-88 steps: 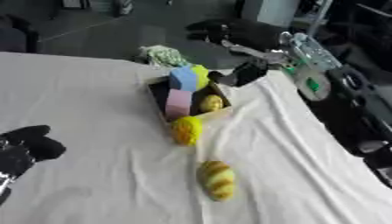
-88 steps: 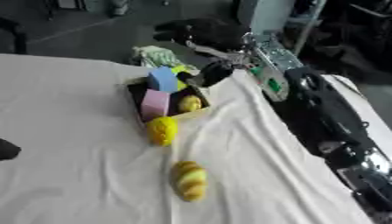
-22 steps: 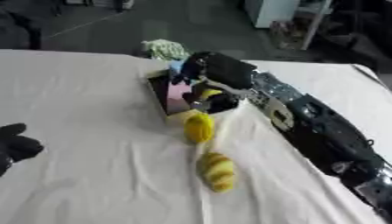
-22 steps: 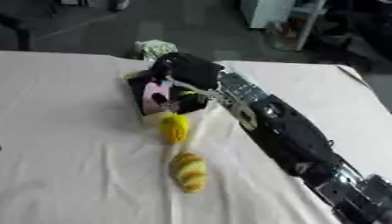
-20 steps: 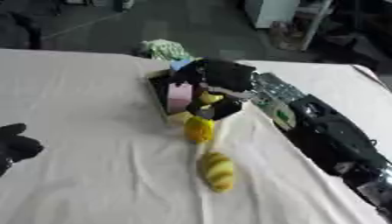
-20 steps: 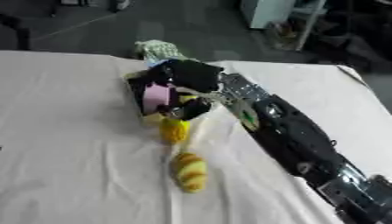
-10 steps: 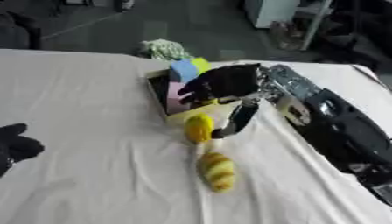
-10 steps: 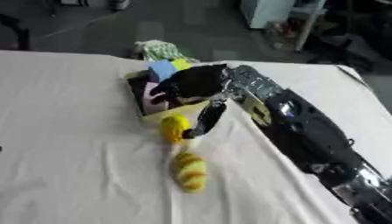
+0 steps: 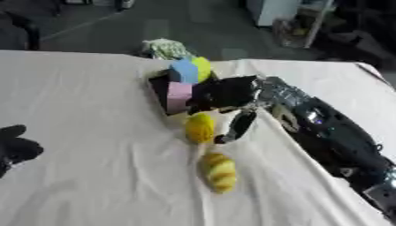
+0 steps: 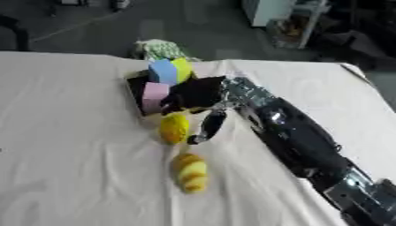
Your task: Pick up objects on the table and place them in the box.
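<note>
A bumpy yellow, lemon-like fruit [image 9: 199,127] lies mid-table on the white tablecloth [image 9: 85,176], just before the dark box [image 9: 165,93]. The right hand [image 9: 229,98] hangs beside it, fingers extended, holding nothing.
</note>
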Available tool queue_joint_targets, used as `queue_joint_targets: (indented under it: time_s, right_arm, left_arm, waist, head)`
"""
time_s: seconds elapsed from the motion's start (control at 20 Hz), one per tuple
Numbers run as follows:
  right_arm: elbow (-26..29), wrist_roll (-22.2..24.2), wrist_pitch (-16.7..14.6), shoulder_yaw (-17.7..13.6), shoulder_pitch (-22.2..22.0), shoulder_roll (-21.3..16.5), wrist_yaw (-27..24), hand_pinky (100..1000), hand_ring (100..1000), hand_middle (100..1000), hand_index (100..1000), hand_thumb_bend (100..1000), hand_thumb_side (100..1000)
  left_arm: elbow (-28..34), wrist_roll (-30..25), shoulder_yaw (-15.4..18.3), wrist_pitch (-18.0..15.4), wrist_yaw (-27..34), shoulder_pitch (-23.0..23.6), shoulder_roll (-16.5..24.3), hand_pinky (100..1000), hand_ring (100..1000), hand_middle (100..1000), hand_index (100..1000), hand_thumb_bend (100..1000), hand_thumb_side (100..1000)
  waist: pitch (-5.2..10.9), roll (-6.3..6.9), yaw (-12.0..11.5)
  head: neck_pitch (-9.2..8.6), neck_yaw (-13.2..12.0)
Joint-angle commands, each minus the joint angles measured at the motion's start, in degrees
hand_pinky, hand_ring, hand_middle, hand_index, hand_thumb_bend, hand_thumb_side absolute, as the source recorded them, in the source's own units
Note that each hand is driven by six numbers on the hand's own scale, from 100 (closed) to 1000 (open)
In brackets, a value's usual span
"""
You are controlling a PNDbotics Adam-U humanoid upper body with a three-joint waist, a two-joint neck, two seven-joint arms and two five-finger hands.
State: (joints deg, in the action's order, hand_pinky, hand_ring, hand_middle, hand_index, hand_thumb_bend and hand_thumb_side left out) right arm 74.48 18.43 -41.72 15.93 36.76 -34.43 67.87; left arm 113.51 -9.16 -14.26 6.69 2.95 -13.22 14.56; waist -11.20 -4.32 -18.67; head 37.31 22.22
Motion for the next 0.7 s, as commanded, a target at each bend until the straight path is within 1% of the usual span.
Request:
queue_joint_targets:
  time_s: [0.05, 0.15, 0.2, 0.25, 0.3, 0.35, 0.4, 0.45, 0.5, 0.6, 0.65, 0.7]
  right_arm:
    - [-1.55, -4.39, 0.34, -0.91, 1.17, -0.43, 2.51, 880, 930, 928, 851, 382, 539]
    - [-2.20, -7.73, 0.70, -1.07, 1.21, -0.21, 3.23, 872, 917, 907, 804, 385, 537]
    - [-2.41, -9.60, 0.93, -1.16, 1.23, -0.10, 3.46, 868, 909, 893, 768, 379, 525]
    - [-2.58, -11.57, 1.21, -1.23, 1.26, -0.02, 3.66, 863, 900, 875, 710, 390, 524]
    - [-2.69, -13.57, 1.52, -1.26, 1.28, 0.00, 3.92, 857, 888, 857, 657, 368, 497]
    - [-2.89, -15.61, 1.86, -1.37, 1.24, 0.10, 3.80, 847, 870, 829, 579, 346, 460]
    - [-3.12, -17.61, 2.29, -1.56, 1.23, 0.14, 3.32, 837, 849, 801, 530, 307, 415]
    - [-3.47, -19.25, 2.76, -1.70, 1.20, 0.14, 2.58, 837, 849, 801, 530, 307, 415]
    - [-4.22, -20.49, 3.36, -2.02, 1.15, 0.25, 1.06, 816, 815, 757, 480, 178, 307]
    - [-5.76, -21.62, 4.67, -2.80, 1.46, 0.21, -3.27, 805, 795, 731, 452, 119, 254]
    - [-6.31, -21.53, 5.36, -3.14, 1.75, 0.07, -5.45, 800, 786, 719, 446, 100, 229]
    - [-6.84, -21.18, 6.14, -3.61, 2.23, -0.14, -7.66, 797, 781, 712, 444, 100, 217]
  left_arm:
    - [1.08, -0.08, 0.24, -0.20, -0.23, -0.42, 0.07, 813, 715, 628, 838, 100, 726]
    - [1.08, -0.10, 0.24, -0.17, -0.25, -0.39, 0.06, 813, 715, 629, 838, 100, 728]
    - [1.08, -0.10, 0.24, -0.14, -0.26, -0.37, 0.05, 813, 715, 629, 838, 100, 728]
    - [1.08, -0.10, 0.24, -0.13, -0.26, -0.36, 0.04, 813, 715, 629, 838, 100, 728]
    - [1.08, -0.10, 0.25, -0.11, -0.27, -0.36, 0.04, 813, 715, 629, 838, 100, 727]
    - [1.08, -0.09, 0.26, -0.12, -0.27, -0.35, 0.03, 813, 715, 629, 838, 100, 727]
    - [1.08, -0.07, 0.28, -0.12, -0.26, -0.34, 0.03, 813, 715, 629, 838, 100, 727]
    - [1.08, -0.05, 0.30, -0.12, -0.26, -0.33, 0.03, 813, 715, 629, 838, 100, 727]
    - [1.08, -0.03, 0.32, -0.12, -0.25, -0.32, 0.03, 814, 715, 630, 838, 100, 727]
    - [1.08, -0.01, 0.34, -0.11, -0.21, -0.30, 0.03, 814, 716, 630, 838, 100, 727]
    - [1.08, -0.03, 0.34, -0.10, -0.19, -0.29, 0.05, 814, 716, 630, 838, 100, 728]
    - [1.08, -0.05, 0.33, -0.08, -0.18, -0.26, 0.06, 815, 716, 630, 838, 100, 728]
  waist:
    - [0.76, 0.37, 0.12]
    - [0.77, 0.37, 0.14]
    - [0.77, 0.37, 0.15]
    - [0.78, 0.37, 0.15]
    - [0.78, 0.37, 0.14]
    - [0.78, 0.38, 0.14]
    - [0.79, 0.37, 0.13]
    - [0.80, 0.37, 0.11]
    - [0.82, 0.36, 0.12]
    - [0.88, 0.33, 0.13]
    - [0.92, 0.31, 0.13]
    - [0.96, 0.29, 0.13]
  head:
    - [0.14, 0.15]
    - [0.11, 0.14]
    - [0.07, 0.15]
    - [0.05, 0.16]
    - [0.04, 0.15]
    - [0.02, 0.14]
    - [0.01, 0.14]
    - [0.01, 0.15]
    - [-0.02, 0.15]
    - [-0.08, 0.15]
    - [-0.10, 0.16]
    - [-0.13, 0.18]
